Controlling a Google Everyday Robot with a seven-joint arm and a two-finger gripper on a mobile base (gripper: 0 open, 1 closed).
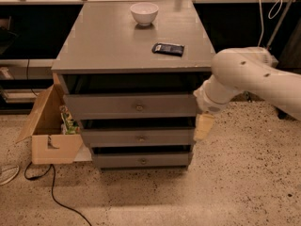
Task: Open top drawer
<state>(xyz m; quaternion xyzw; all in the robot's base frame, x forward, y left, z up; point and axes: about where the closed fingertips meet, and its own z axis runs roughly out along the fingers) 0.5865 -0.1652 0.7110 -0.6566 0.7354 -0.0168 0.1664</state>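
Note:
The grey cabinet has three drawers stacked at its front. The top drawer (108,106) has the widest, tallest front, with a small brass knob (139,108) at its centre. A dark gap shows between its front and the cabinet top (108,41). My white arm comes in from the right. My gripper (203,126) hangs down at the cabinet's right front corner, beside the right ends of the top and middle drawer fronts. It is to the right of the knob and apart from it.
A white bowl (144,12) and a dark flat packet (168,49) lie on the cabinet top. The middle drawer (113,138) and bottom drawer (117,160) sit below. An open cardboard box (49,126) stands left of the cabinet, with a black cable (56,192) on the speckled floor.

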